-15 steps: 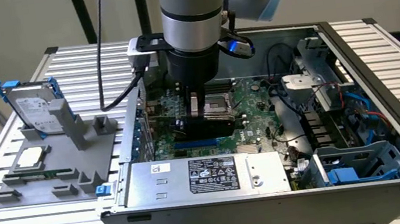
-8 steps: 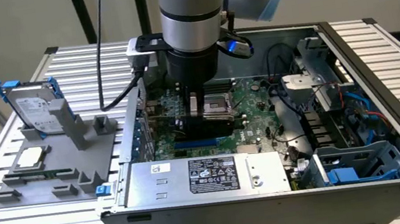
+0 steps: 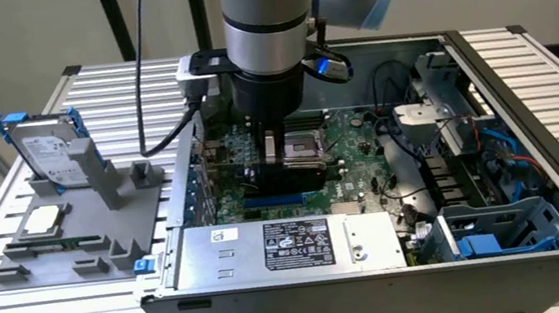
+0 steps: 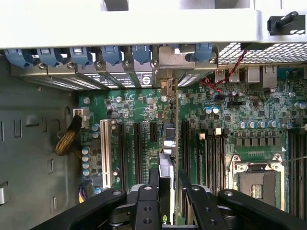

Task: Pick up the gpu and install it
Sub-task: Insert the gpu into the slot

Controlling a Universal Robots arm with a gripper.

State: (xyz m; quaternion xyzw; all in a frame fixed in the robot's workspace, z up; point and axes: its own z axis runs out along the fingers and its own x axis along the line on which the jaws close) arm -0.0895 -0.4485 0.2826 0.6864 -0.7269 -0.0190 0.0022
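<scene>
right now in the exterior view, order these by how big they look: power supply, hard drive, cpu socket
1. power supply, nearest the camera, which helps it
2. hard drive
3. cpu socket

In the wrist view the gpu [image 4: 166, 143] shows edge-on only, so its face is unseen. Its near end is hidden between the clamping fingers [image 4: 154, 184], which run off the picture's edge. The gripper [image 4: 170, 175] body covers part of the CPU socket [image 4: 256, 184].

In the exterior view the arm [image 3: 259, 11] runs off the top edge, and the gripper hides part of the gpu. Print on the power supply [image 3: 286, 246] and hard drive [image 3: 49, 156] is too small to read. The case [image 3: 387, 297] lies almost wholly within the exterior view.
</scene>
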